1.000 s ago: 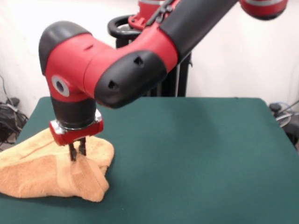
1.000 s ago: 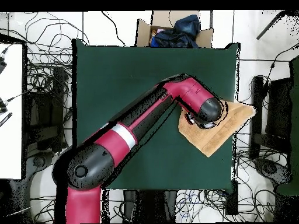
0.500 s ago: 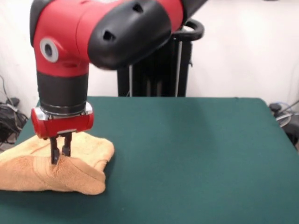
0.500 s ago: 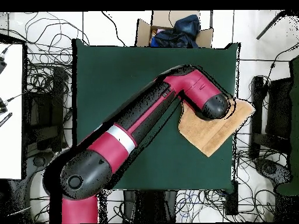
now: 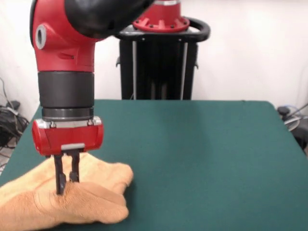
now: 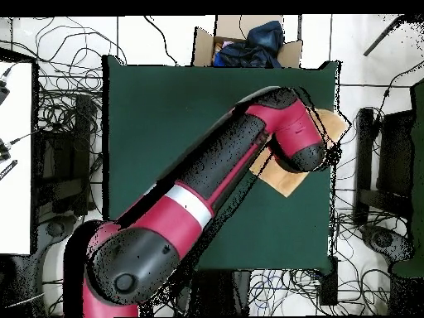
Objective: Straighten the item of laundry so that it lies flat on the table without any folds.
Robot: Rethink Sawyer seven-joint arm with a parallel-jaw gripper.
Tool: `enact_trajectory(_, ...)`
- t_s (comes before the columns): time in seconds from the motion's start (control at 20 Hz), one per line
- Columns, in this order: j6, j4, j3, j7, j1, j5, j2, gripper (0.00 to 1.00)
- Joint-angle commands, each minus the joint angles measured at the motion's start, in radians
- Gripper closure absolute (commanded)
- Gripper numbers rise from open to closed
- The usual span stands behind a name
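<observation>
— Where's the towel (image 5: 72, 202)?

— Bunched at the table's (image 5: 202, 144) near-left corner in the front view, humped up and wrinkled — not flat. From overhead the arm (image 6: 215, 174) hides most of it; only bits show at the table's right edge.

— And the gripper (image 5: 66, 179)?

— Pointing down at a tilt, fingers nearly together, tips sunk into the hump — pinching a fold of cloth.

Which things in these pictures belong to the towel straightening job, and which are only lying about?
Belonging to the job:
- peach-tan terry-cloth towel, bunched at the table's edge
- dark green felt-topped table
- red and black gripper, fingers closed on the towel

Only lying about:
- open cardboard box holding dark blue cloth, beyond the table
- tangled black cables on the floor
</observation>
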Motion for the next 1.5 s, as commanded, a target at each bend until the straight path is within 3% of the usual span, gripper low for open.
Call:
enact_trajectory(0.05,0.063,0.026,0.295,-0.415,-0.054,0.227,-0.096,1.0)
enact_trajectory(0.15,0.012,0.032,0.3,-0.387,-0.059,0.234,-0.1,1.0)
enact_trajectory(0.3,-0.135,0.044,0.297,-0.286,-0.058,0.174,-0.103,1.0)
enact_trajectory(0.6,-0.358,0.054,0.307,-0.249,-0.059,0.069,-0.11,1.0)
enact_trajectory(0.8,-0.337,0.038,0.288,-0.253,-0.047,0.05,-0.072,1.0)
enact_trajectory(1.15,-0.228,-0.002,0.197,-0.152,0.004,-0.018,0.018,1.0)
enact_trajectory(1.2,-0.211,-0.002,0.199,-0.151,0.008,-0.024,0.019,0.0)
enact_trajectory(1.5,-0.182,0.002,0.202,-0.153,0.014,-0.024,0.013,0.0)
